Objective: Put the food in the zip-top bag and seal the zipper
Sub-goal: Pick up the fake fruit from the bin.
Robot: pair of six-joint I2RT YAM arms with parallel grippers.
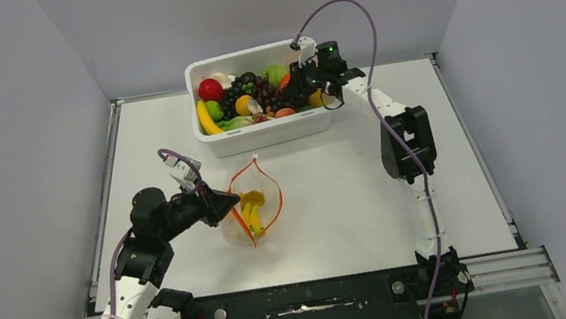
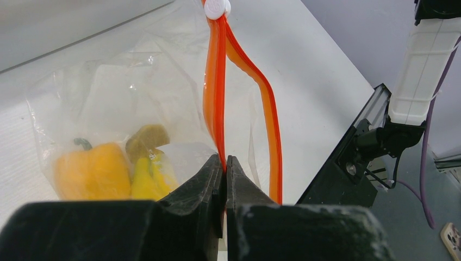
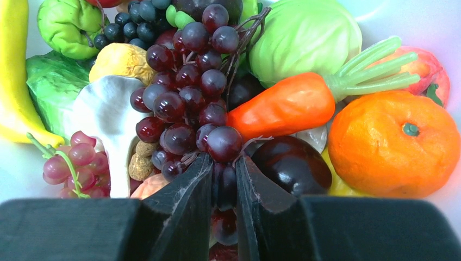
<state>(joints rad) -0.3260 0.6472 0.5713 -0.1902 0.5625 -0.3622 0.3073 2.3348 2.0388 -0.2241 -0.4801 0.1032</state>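
The clear zip-top bag (image 1: 251, 204) lies in mid-table with its orange-red zipper (image 2: 215, 81) gaping open. Inside it are a yellow banana bunch (image 2: 148, 173) and an orange-yellow pepper (image 2: 92, 171). My left gripper (image 2: 225, 163) is shut on the near strip of the zipper and holds the bag's mouth up. My right gripper (image 3: 224, 179) is down in the white tub (image 1: 263, 135) at the back, its jaws shut on a bunch of dark purple grapes (image 3: 187, 98). A red-orange carrot (image 3: 282, 106) lies just right of the grapes.
The tub also holds an orange (image 3: 394, 144), a green cabbage (image 3: 304, 41), a banana (image 3: 13, 81), pink grapes (image 3: 76, 168), a white mushroom (image 3: 106, 114) and a dark plum (image 3: 293, 163). The right arm's base (image 2: 375, 157) stands at the near edge of the table, to the right of the bag.
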